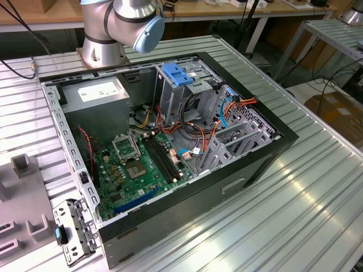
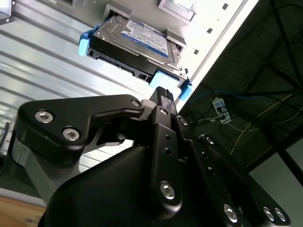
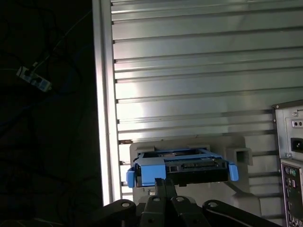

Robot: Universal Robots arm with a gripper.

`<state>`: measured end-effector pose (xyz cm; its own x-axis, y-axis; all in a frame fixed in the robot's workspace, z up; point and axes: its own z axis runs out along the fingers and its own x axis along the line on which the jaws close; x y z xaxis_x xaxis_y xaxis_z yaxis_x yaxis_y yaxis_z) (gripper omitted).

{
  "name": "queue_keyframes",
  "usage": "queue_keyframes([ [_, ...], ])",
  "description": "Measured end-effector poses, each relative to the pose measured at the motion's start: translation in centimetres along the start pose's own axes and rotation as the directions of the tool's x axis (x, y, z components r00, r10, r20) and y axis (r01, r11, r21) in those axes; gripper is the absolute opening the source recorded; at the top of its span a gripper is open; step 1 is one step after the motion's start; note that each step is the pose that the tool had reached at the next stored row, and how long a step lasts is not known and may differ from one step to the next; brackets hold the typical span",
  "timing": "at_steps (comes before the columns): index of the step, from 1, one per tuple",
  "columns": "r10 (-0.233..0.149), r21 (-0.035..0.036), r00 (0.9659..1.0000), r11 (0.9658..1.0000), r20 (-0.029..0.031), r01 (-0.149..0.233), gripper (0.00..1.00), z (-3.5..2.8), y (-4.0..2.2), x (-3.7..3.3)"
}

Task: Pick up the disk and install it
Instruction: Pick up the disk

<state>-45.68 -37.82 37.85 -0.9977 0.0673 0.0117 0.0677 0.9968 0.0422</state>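
The disk (image 2: 137, 38) is a silver hard drive with a white and blue label and blue side rails. It lies in a grey holder (image 3: 236, 153) on the ribbed metal table, close to the table's edge. In the first wrist view the disk (image 3: 189, 165) shows end-on, its connectors facing me. My gripper (image 2: 163, 92) has its black fingers pressed together with nothing between them. In the first wrist view the gripper (image 3: 165, 182) appears just before the disk's blue rail; I cannot tell whether it touches.
The open computer case (image 1: 272, 150) lies on the table with the motherboard (image 1: 142, 167), a grey drive cage (image 1: 195, 85) under a blue latch (image 1: 178, 75), and the power-supply box (image 1: 96, 90). The arm's base (image 1: 105, 34) stands behind it. Grey fixtures (image 1: 22, 164) sit at the exterior view's left.
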Motion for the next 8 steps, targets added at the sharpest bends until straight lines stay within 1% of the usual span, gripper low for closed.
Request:
queue_keyframes([
  [2, -0.024, 0.0003, 0.9997, 0.9997, -0.001, 0.024, 0.11, 0.0, 0.0, 0.0],
  [5, -0.056, 0.0006, 0.9984, 0.9984, -0.0024, 0.056, 0.11, 0.0, 0.0, 0.0],
  [8, -0.091, 0.0009, 0.9959, 0.9959, -0.0038, 0.091, 0.11, 0.0, 0.0, 0.0],
])
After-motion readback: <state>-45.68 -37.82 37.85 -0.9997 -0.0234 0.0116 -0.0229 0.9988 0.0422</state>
